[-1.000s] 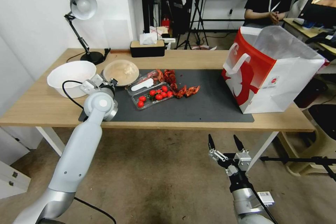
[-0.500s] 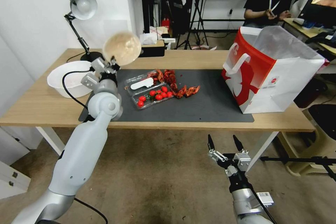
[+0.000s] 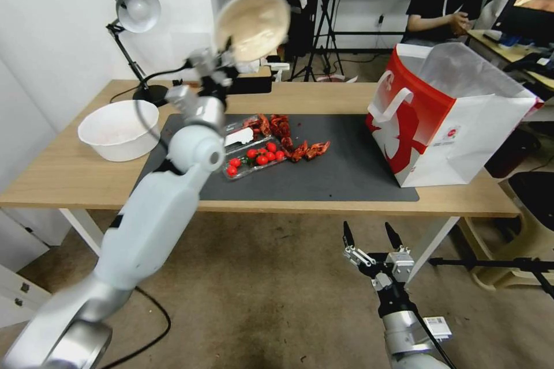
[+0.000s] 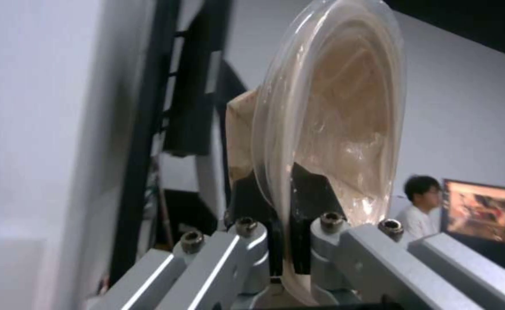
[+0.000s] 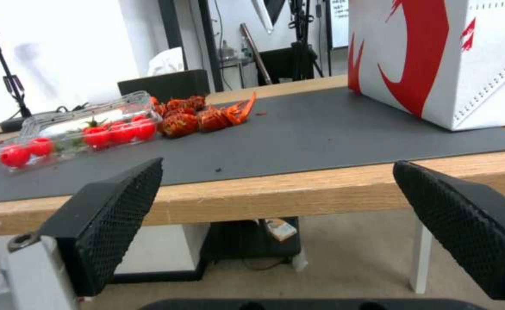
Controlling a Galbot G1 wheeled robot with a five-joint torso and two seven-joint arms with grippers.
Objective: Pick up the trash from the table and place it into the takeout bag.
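My left gripper (image 3: 229,55) is raised high above the table's (image 3: 69,176) back edge, shut on the rim of the beige shallow bowl (image 3: 254,22). The bowl is tilted on edge with its inside facing me. In the left wrist view the bowl (image 4: 344,129) stands upright, its lower rim pinched in the left gripper (image 4: 284,202). The red and white takeout bag (image 3: 444,121) stands open at the right end of the dark mat (image 3: 334,173). My right gripper (image 3: 369,236) hangs open below the table's front edge, and the right gripper (image 5: 278,172) faces that edge.
A clear tray of cherry tomatoes (image 3: 254,157) and red crayfish shells (image 3: 291,138) lie mid-mat. A white bowl (image 3: 118,130) sits at the left, with a desk lamp (image 3: 135,8) behind it and a black tissue box (image 3: 254,82) at the back. A person sits beyond the bag.
My left arm has lifted the beige bowl off the mat and carried it up and to the right. The right arm has not moved.
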